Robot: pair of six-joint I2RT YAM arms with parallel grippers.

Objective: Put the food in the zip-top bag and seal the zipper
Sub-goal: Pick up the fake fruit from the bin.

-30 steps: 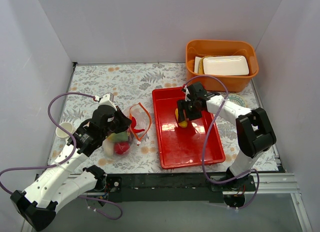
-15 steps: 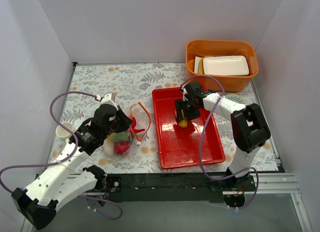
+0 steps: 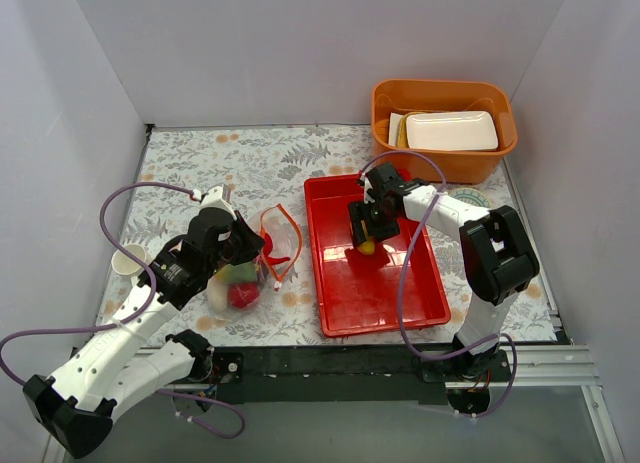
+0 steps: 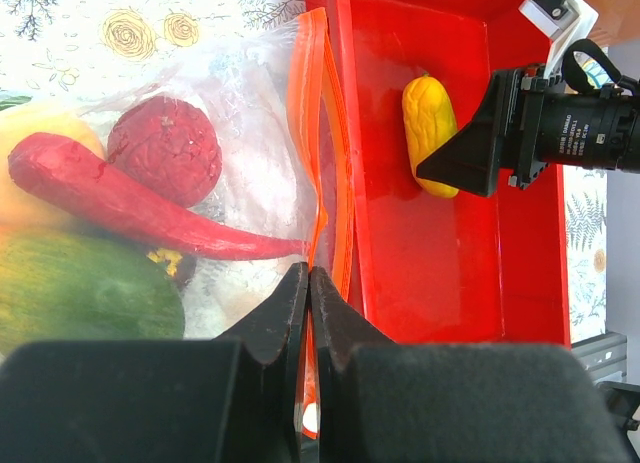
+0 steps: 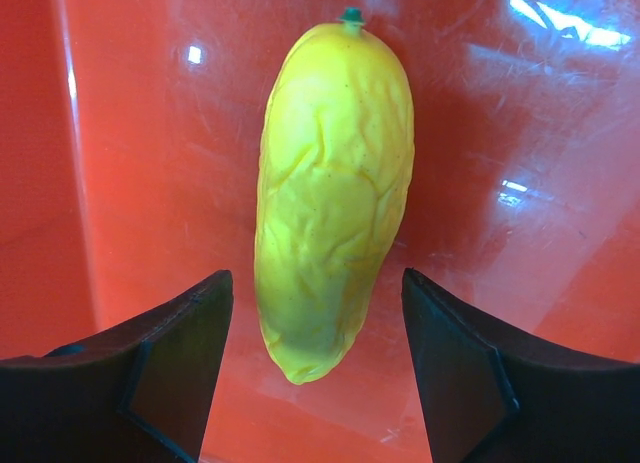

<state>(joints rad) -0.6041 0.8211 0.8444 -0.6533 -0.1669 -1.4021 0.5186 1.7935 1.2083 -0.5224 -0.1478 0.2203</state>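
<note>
The clear zip-top bag lies left of the red tray. It holds food: a red chili, a dark red round fruit and a green piece. My left gripper is shut on the bag's orange zipper at the mouth edge. A yellow, wrinkled, oblong food piece lies on the tray floor. My right gripper is low over it and open, one finger on each side of the piece's near end, not touching it. From above, the right gripper sits over the yellow piece.
An orange tub at the back right holds a white foam tray. A paper cup stands at the left by the wall. The tray's raised rim runs right beside the bag's mouth. White walls close in three sides.
The right arm's elbow has shifted slightly left, and its gripper has settled over the yellow piece. The left gripper and the bag have not moved.
</note>
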